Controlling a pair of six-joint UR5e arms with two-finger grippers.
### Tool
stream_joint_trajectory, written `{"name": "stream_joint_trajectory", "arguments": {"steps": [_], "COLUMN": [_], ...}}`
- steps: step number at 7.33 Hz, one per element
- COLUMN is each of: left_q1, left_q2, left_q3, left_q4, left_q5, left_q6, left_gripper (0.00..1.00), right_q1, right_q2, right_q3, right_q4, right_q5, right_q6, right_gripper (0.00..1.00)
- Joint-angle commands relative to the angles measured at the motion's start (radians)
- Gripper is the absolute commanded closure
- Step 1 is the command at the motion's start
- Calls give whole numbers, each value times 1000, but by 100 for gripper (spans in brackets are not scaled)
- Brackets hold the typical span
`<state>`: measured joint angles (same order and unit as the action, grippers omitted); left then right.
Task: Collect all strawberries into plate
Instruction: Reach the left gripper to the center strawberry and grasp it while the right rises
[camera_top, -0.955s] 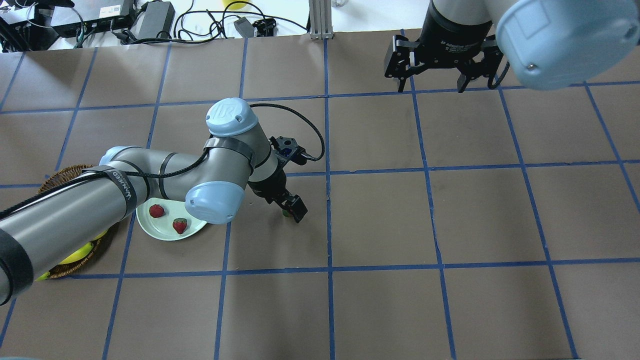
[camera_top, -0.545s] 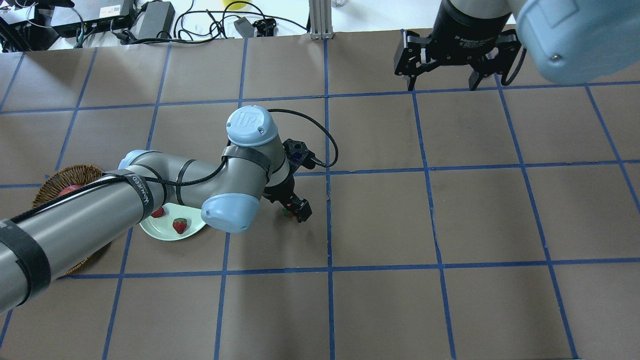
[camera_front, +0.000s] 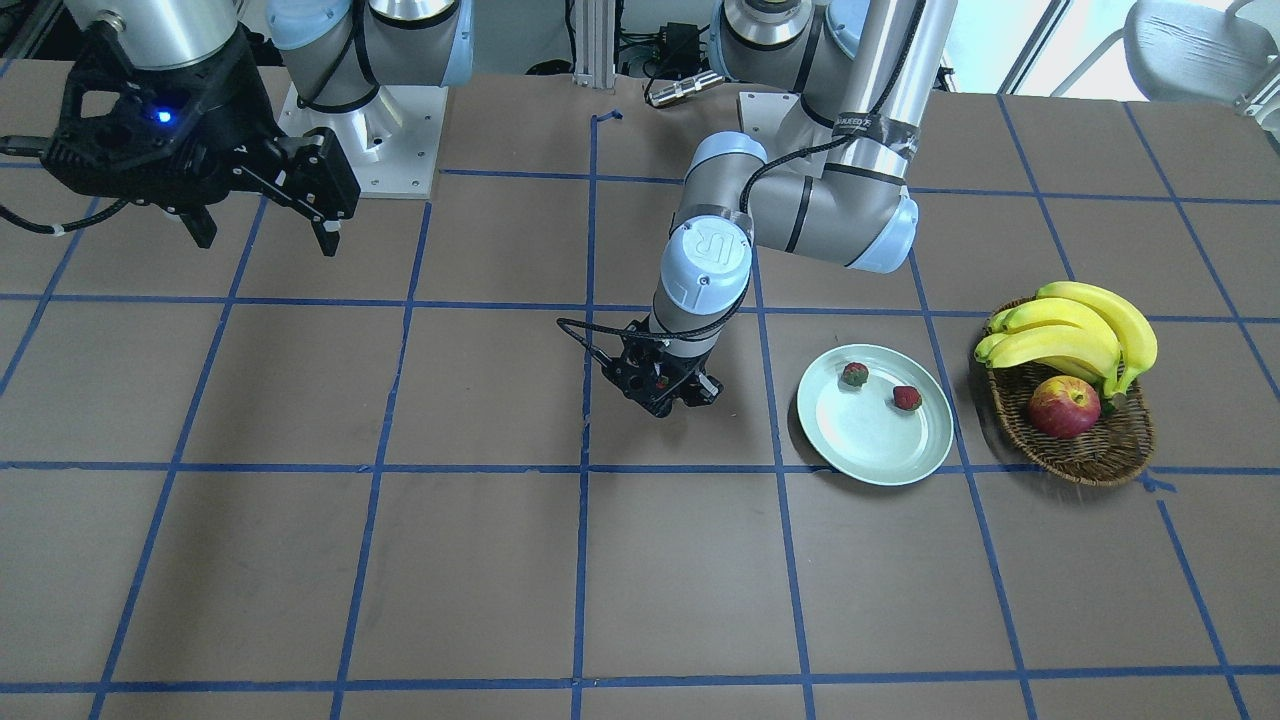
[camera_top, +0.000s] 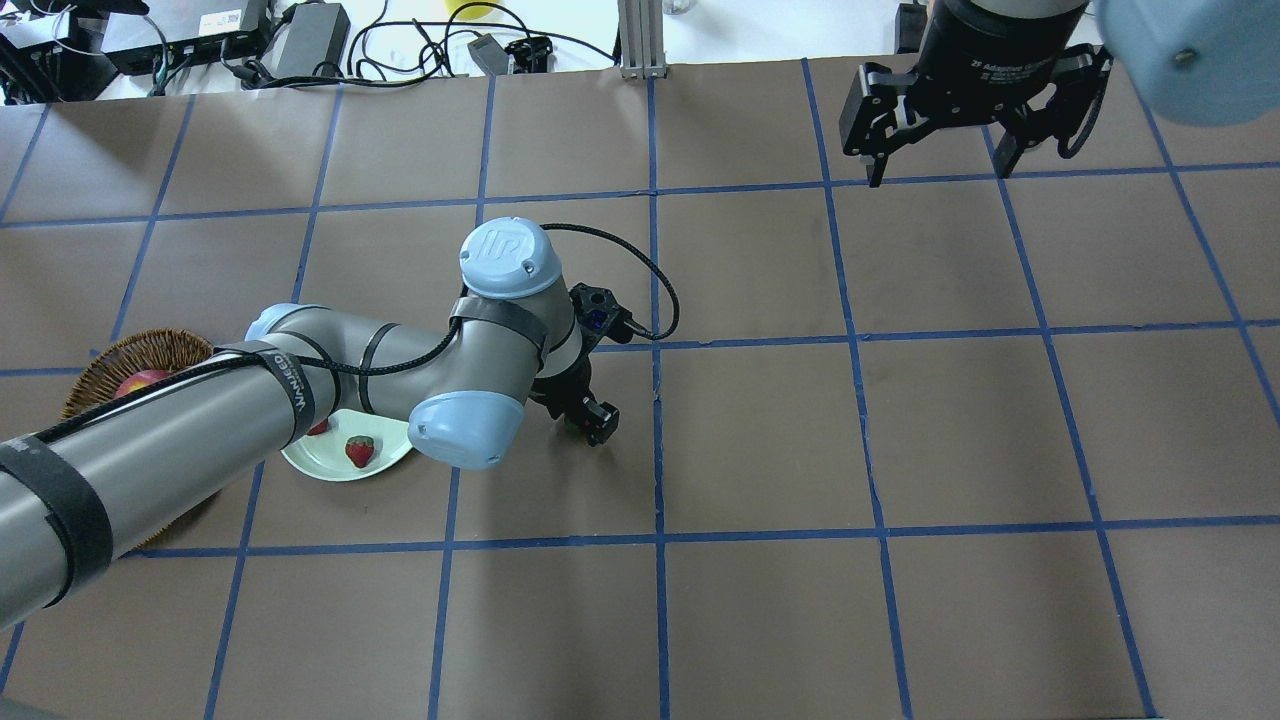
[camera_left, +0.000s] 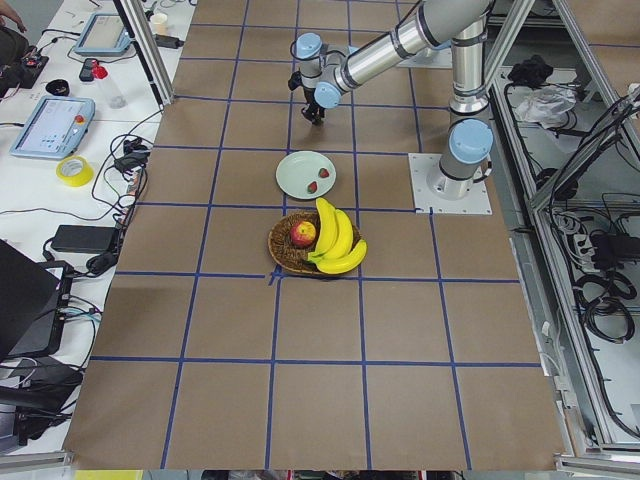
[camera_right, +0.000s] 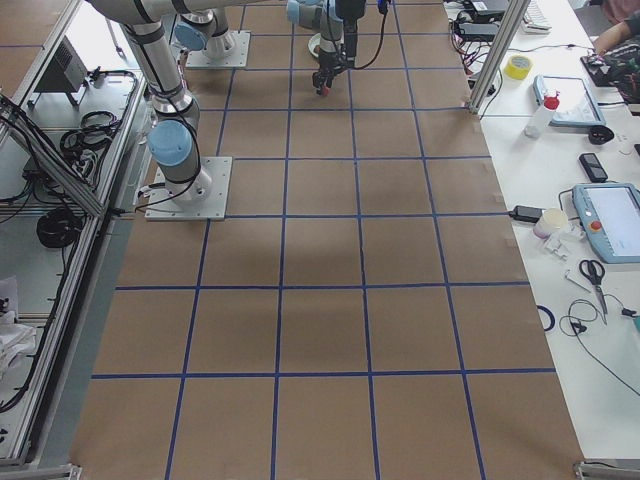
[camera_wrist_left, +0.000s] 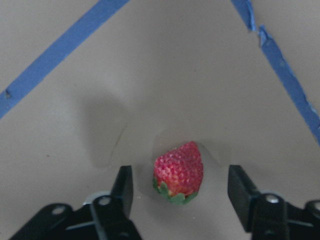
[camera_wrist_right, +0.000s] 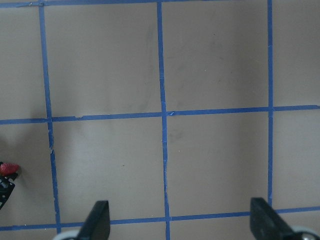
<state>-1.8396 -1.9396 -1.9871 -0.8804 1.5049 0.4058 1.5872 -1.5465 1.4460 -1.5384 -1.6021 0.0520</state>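
Left gripper (camera_top: 585, 420): half open and closing, set low at the table (camera_top: 760, 440), centre-left of the overhead view. In the left wrist view its two fingers (camera_wrist_left: 123, 186) stand apart on either side of a strawberry (camera_wrist_left: 178, 171) at lower centre. Bare table shows on both sides, so there is no contact. This berry lies on the table. A second strawberry (camera_front: 854, 375) and a third strawberry (camera_front: 907, 398) lie on the plate (camera_front: 870, 450), right of centre in the front view. Right gripper (camera_top: 940, 170): spread wide, above the table at upper right of the overhead view.
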Motion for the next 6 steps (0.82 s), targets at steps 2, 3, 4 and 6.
{"name": "stream_joint_trajectory", "arguments": {"steps": [2, 3, 4, 6], "left_q1": [5, 25, 72, 286], "left_q2": [43, 75, 100, 149], "left_q3": [19, 58, 73, 71], "left_q4": [4, -11, -47, -107], "left_q5": [15, 58, 131, 111], "left_q6": [10, 1, -7, 2], "left_gripper": [100, 100, 100, 100], "right_q1": [-21, -23, -21, -19], "right_q2": [-26, -40, -47, -50], "right_q3": [43, 47, 48, 57], "right_q4": [-12, -5, 1, -12], "right_q5": [160, 150, 151, 139], "right_q6": [-6, -4, 2, 8], "right_gripper": [0, 0, 0, 0]}}
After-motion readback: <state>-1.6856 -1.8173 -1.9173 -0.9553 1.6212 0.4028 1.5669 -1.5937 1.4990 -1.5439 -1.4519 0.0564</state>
